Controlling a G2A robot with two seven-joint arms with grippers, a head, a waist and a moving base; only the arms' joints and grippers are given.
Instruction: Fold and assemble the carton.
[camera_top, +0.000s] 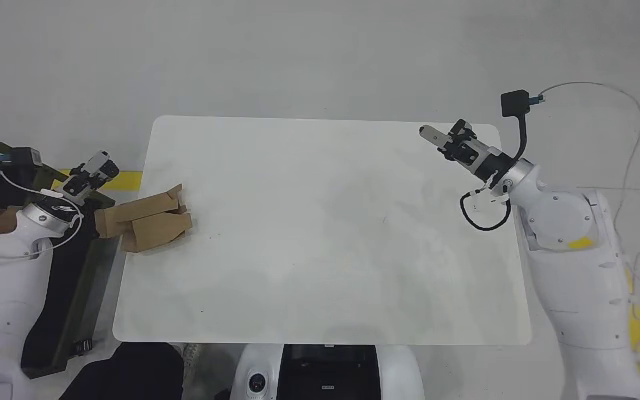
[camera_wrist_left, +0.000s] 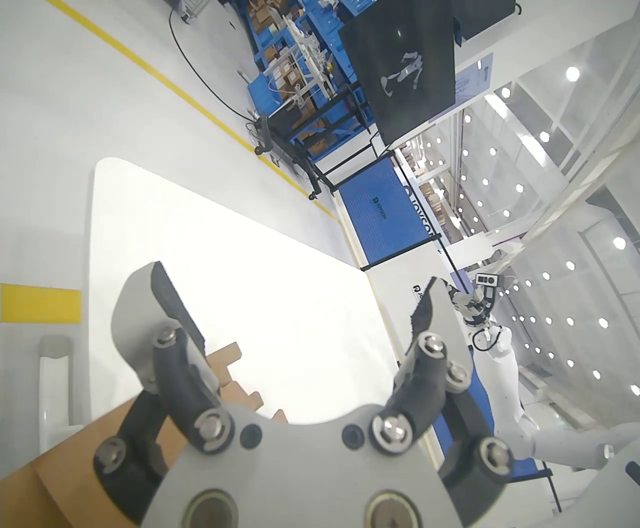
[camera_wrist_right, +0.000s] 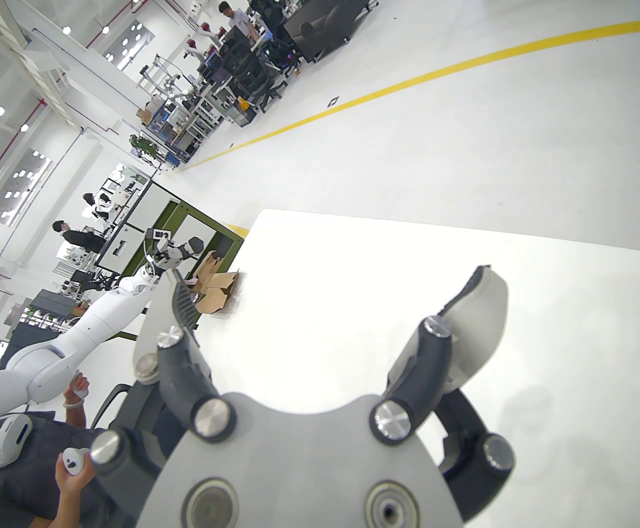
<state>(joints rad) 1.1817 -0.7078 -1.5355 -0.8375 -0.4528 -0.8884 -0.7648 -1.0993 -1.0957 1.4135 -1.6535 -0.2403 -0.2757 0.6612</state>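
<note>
At the 9 o'clock edge of the white, round-cornered table (camera_top: 320, 300), as the top view has it, lies the brown cardboard carton (camera_top: 150, 222), partly folded, with its flaps loose. Its inner half rests on the tabletop and its outer half juts past the rim toward a dark cabinet (camera_top: 60, 300) standing just beside the table. The left gripper (camera_top: 98, 163) hangs off the table at roughly 10 o'clock from the carton, near its outer end. Its fingers are spread wide with nothing between them. In the left wrist view this gripper (camera_wrist_left: 295, 280) points across the bare tabletop (camera_wrist_left: 175, 215), and the carton (camera_wrist_left: 65, 450) shows low behind the finger bases, its notched tabs poking out beside one finger; whether the cardboard touches the gripper cannot be told. The right gripper (camera_top: 443, 133) is well apart from the carton, over the table's 2 o'clock corner, jaws likewise parted and holding nothing. In its own wrist view the right gripper (camera_wrist_right: 327, 277) faces along the tabletop (camera_wrist_right: 400, 260) toward the carton (camera_wrist_right: 215, 290), small at the far rim beside the olive-framed cabinet (camera_wrist_right: 200, 235). What shows of the carton's faces is plain brown board. Between the two grippers runs a wide stretch of white surface, from 9 o'clock through the centre to 3 o'clock. A yellow floor stripe (camera_top: 125, 180) shows just off the table's 9 o'clock rim, next to the left gripper.
</note>
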